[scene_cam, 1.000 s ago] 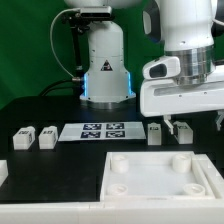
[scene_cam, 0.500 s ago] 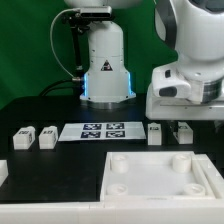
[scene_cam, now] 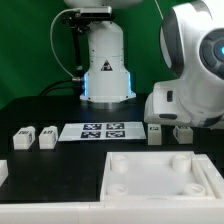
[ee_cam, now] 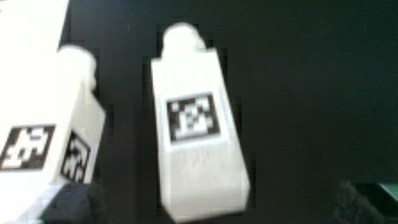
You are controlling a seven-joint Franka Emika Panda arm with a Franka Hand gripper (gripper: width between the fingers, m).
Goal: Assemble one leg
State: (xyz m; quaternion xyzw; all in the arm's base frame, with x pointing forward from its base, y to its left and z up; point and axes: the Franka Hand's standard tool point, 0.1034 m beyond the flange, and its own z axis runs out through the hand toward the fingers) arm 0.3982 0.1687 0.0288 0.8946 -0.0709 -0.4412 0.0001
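My fingers hang wide open and empty astride the small white rectangular plastic leg lying on the black counter at the exterior view's right, which I judge the pickup approach, calling next for a square descent and squeeze.

Robotics lab, marker board of printed fiducial tags on a black table, white robot arm base behind the board, green backdrop further behind, tagged legs flanking the board.
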